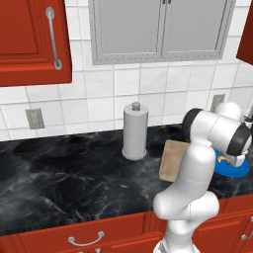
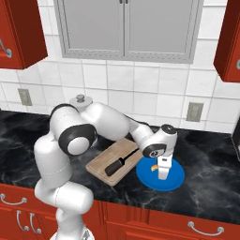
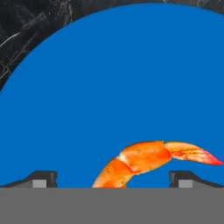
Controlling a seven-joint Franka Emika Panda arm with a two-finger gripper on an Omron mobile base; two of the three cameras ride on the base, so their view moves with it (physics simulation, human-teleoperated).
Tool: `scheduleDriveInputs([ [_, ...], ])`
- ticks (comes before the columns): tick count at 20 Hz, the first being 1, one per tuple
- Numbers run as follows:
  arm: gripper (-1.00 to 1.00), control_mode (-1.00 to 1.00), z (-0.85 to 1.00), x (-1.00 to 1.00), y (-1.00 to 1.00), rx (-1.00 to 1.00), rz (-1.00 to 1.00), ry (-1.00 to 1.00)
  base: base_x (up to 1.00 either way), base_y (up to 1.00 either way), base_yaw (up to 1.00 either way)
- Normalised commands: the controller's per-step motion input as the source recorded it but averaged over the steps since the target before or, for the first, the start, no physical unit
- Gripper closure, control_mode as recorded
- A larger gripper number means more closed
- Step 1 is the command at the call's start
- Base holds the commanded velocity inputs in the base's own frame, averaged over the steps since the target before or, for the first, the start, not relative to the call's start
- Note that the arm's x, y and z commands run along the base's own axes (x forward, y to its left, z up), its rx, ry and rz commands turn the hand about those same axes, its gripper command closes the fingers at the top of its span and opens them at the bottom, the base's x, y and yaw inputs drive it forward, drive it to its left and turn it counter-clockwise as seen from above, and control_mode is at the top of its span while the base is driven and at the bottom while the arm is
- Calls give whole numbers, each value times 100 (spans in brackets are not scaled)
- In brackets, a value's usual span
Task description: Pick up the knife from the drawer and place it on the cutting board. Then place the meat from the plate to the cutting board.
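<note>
The blue plate (image 2: 174, 180) lies on the black counter, right of the tan cutting board (image 2: 99, 165). The dark knife (image 2: 121, 162) rests on the board. My gripper (image 2: 162, 177) points straight down just over the plate, open. In the hand view the orange curved meat (image 3: 148, 158) lies on the plate (image 3: 113, 87) between my fingertips (image 3: 43, 178), and my gripper (image 3: 112, 179) is open around its lower end. From the left base view I see the board (image 1: 172, 159), the plate (image 1: 236, 171) and the meat (image 1: 223, 159) beside my arm. A red drawer (image 1: 59, 236) front below the counter is shut.
A grey paper-towel roll (image 1: 135, 131) stands upright on the counter, left of the board. Red wall cabinets (image 1: 29, 39) hang at upper left and right, with a grey cabinet (image 2: 126, 28) between them. The marble counter (image 1: 74, 173) stretches to the left.
</note>
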Motion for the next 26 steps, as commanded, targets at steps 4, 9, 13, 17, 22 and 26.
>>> scheduleDriveInputs([
  [4, -100, -100, -46, 7, 0, 4, 0, 0, 0, 0, 0],
  [9, -100, -100, -61, 2, 0, 6, 0, 0, 0, 0, 0],
  [13, 100, -100, -98, 0, 39, 4, 0, 3, 0, 0, 0],
  [17, 100, -100, -100, 0, 68, 3, 0, 0, 0, 0, 0],
  [22, 100, -100, -100, -2, 82, 5, 0, 0, 0, 0, 0],
  [26, 100, -100, -100, -8, 100, 1, -4, 0, 0, 0, 0],
])
